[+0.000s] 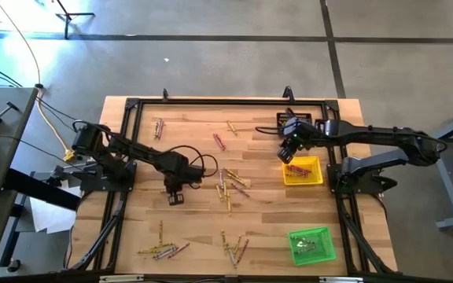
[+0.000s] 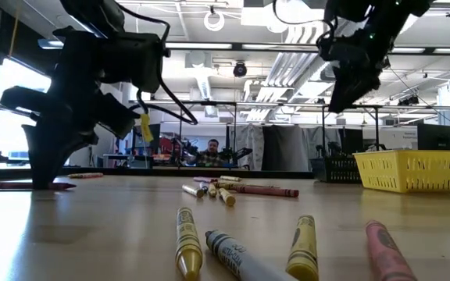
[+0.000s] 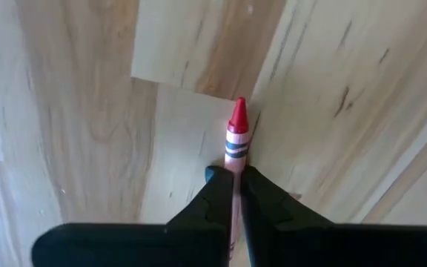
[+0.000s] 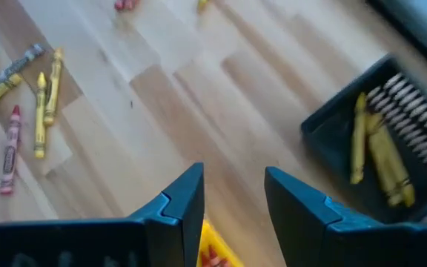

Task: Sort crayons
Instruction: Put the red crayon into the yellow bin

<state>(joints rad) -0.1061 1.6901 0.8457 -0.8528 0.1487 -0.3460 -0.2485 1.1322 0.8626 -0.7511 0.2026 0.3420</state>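
Observation:
My left gripper (image 1: 174,194) is low over the table's left middle, shut on a red crayon (image 3: 237,130). The crayon also shows under the gripper in the low view (image 2: 30,186). My right gripper (image 1: 289,149) is open and empty, raised over the table between the black tray (image 1: 293,124) and the yellow tray (image 1: 303,171). Loose crayons lie flat on the wood: a cluster (image 1: 230,185) at the middle, some at the far side (image 1: 219,141), and more along the near edge (image 1: 163,250). My left gripper pinches the red crayon's wrapped body (image 3: 233,159) between its two fingers (image 3: 217,185), which come from above, pointing down. The crayon's pointed tip (image 3: 239,111) sticks out beyond the fingers. The crayon lies level at the table top (image 2: 30,186); I cannot tell whether it is lifted clear.
The yellow tray (image 4: 212,254) holds red crayons. The black tray (image 4: 376,148) holds yellow ones. A green tray (image 1: 311,244) with crayons stands at the near right. A black frame (image 1: 211,102) runs round the table. Bare wood lies between the crayon groups.

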